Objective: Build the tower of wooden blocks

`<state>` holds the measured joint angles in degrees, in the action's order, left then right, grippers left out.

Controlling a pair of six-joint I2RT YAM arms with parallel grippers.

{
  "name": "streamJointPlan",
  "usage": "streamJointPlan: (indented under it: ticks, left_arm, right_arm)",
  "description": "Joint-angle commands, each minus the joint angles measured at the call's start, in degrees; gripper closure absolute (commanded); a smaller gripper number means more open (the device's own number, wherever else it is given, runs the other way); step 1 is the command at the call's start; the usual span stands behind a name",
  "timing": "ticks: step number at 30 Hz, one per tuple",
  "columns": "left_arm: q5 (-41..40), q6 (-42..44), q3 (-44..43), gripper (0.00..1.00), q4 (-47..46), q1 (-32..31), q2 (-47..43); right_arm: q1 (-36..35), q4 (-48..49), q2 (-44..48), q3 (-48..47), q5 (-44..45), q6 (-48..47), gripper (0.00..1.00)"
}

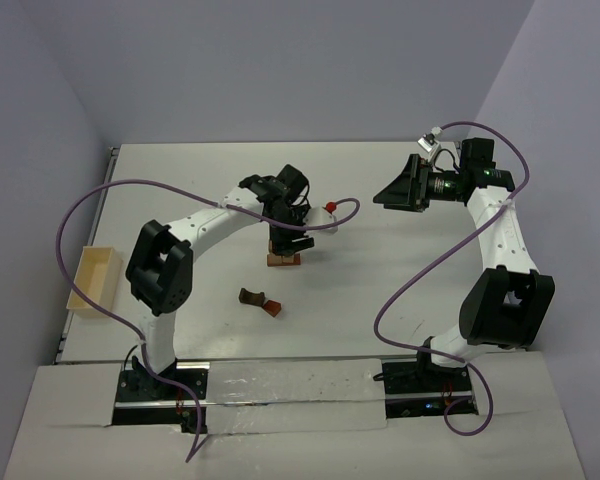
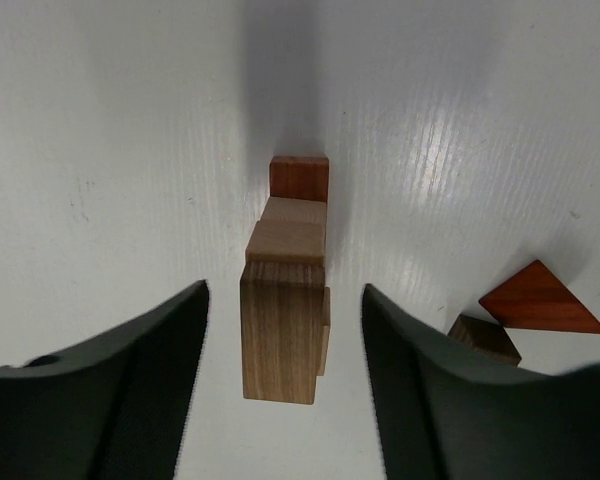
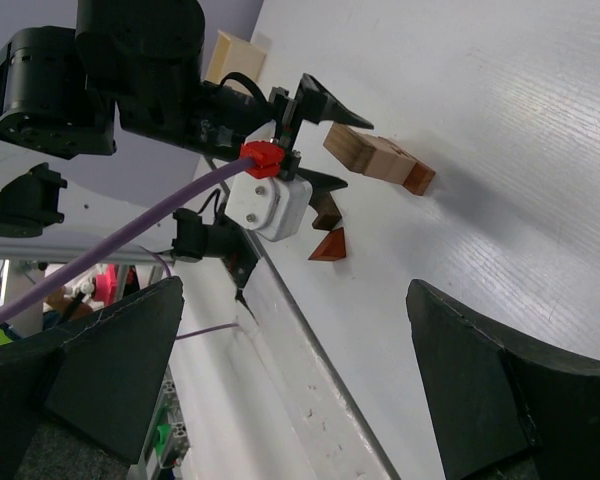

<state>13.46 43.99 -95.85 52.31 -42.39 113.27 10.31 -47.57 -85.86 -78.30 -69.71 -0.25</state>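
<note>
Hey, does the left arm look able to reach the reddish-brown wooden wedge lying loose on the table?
Probably yes. The reddish-brown wooden wedge lies uncovered beside a dark brown block, close to the left arm, whose jaws stand open astride the stacked blocks, gripping nothing.

A small wood block tower (image 1: pixel 283 258) stands upright near the middle of the white tabletop (image 1: pixel 230 160). It is three blocks high. A reddish-brown block (image 2: pixel 300 180) forms the base, a tan block (image 2: pixel 288 230) sits on it, and a mid-brown block (image 2: pixel 280 330) with visible grain is on top, all roughly in line. Near the tower but apart from it, two loose pieces lie touching each other: a reddish-brown wedge (image 2: pixel 540 298) and a dark brown block (image 2: pixel 485 338).
</note>
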Motion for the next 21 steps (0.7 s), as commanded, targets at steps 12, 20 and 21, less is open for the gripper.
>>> streamJointPlan:
  ticks: [12,20,21]
  left_arm:
    - [5.1,-2.4,-1.35,0.01,-0.54,0.57,-13.31]
    - [12.74,3.0,19.88,0.01,-1.6,7.18,-35.83]
    - [13.09,5.13,22.08,0.02,0.48,7.44,-37.03]
  right_arm:
    - [-1.8,1.16,1.76,0.34,0.05,-0.55,0.0]
    - [-6.43,0.46,3.37,0.31,6.86,-2.42,0.0]
    - [-7.22,0.45,3.42,0.24,7.65,-2.67,0.0]
